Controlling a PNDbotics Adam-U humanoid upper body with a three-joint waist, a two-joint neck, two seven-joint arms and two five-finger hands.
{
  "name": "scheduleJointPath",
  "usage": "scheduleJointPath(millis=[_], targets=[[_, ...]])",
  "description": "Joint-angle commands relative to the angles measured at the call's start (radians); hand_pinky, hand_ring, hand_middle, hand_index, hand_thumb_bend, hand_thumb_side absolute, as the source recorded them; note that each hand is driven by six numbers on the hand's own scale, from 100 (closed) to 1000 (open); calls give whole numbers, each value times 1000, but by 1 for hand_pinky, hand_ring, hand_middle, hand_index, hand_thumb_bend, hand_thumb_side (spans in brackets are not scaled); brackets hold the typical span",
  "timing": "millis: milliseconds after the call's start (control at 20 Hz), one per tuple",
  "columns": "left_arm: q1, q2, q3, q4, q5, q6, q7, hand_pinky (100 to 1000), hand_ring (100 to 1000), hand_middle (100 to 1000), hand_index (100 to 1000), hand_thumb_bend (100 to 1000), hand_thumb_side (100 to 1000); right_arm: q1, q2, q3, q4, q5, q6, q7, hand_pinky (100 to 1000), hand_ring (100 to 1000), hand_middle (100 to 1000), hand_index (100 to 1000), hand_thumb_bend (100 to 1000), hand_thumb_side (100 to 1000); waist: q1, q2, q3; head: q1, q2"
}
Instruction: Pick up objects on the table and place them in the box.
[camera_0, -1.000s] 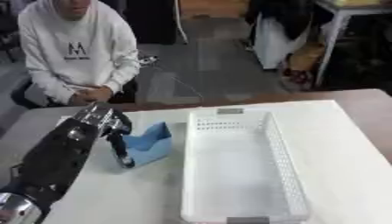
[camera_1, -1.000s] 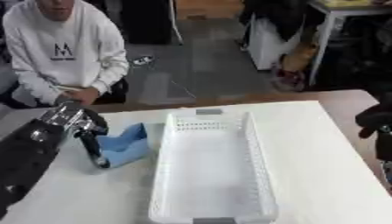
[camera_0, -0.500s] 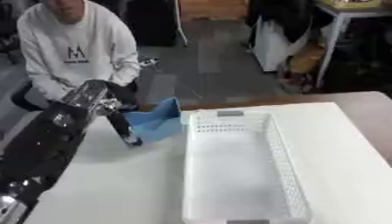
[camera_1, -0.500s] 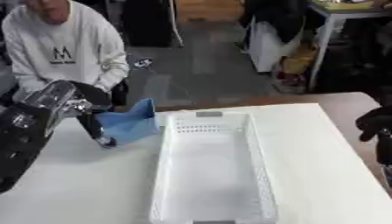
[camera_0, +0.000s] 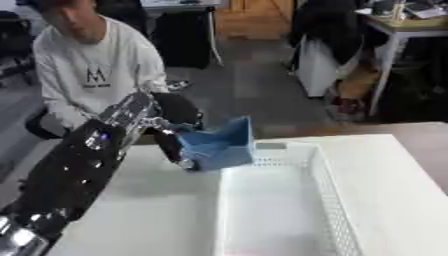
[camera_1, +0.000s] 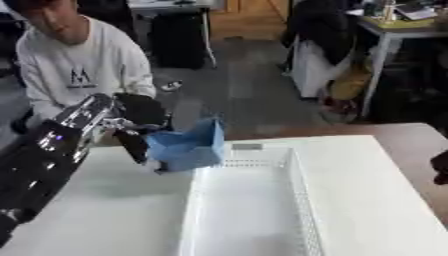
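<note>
left hand (camera_0: 171, 142): clasps blue open box (camera_0: 219, 146), raised at far-left corner of white basket (camera_0: 325, 190) | right hand (camera_1: 440, 166): fingers unclear, right edge | table (camera_0: 149, 210)

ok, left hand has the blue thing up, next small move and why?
Probably carry it a little further right. The left hand holds the blue object lifted by the white box's far left corner, not yet clearly over the inside.
</note>
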Motion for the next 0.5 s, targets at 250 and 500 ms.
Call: scheduleJointPath(millis=[250,500], targets=[[-44,-12,-40,-65,-66,-130,392,100,206,236,473,143,904,-35,-24,-3,-15,-20,-6,10,149,437,574,659,100,738,2,-2,-13,16,10],[-51,-33,-70,-40,-159,-133,544,100,329,323,524,139,968,-49,-22,-7,-15,-29,-3,12,151,437,574,660,100,737,6,2,-24,15,4]])
